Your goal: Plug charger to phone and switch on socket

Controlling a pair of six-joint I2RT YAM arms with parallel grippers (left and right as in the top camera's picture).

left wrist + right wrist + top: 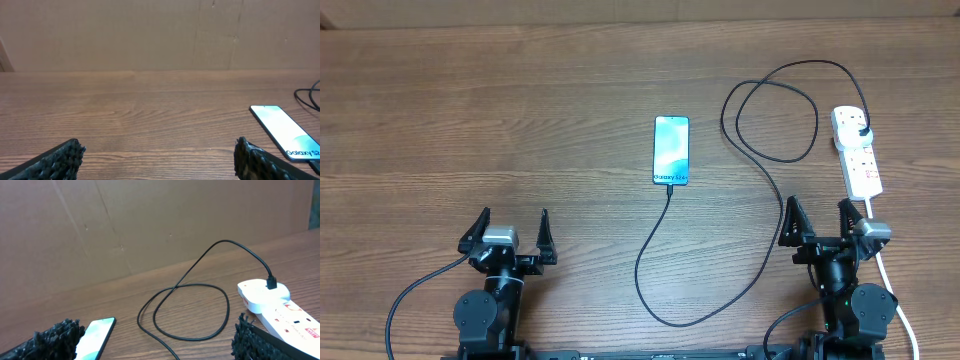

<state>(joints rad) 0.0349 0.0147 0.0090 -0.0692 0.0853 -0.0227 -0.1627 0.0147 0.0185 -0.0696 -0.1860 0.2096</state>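
- Left gripper (513,221): spread wide, empty, well apart from everything.
- Phone (671,150): mid-table, screen lit.
- Charger (669,200): tip meeting the phone's near edge, seating unclear.
- Socket (857,155): far right, plug inserted. Switching on probably next.
- Right gripper (817,213): spread, empty, near the socket. Calls for a precise press.

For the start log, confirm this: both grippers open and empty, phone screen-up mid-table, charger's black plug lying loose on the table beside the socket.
Not quite: the charger's plug is not loose; it sits in the socket, as the right wrist view shows. The rest stands.
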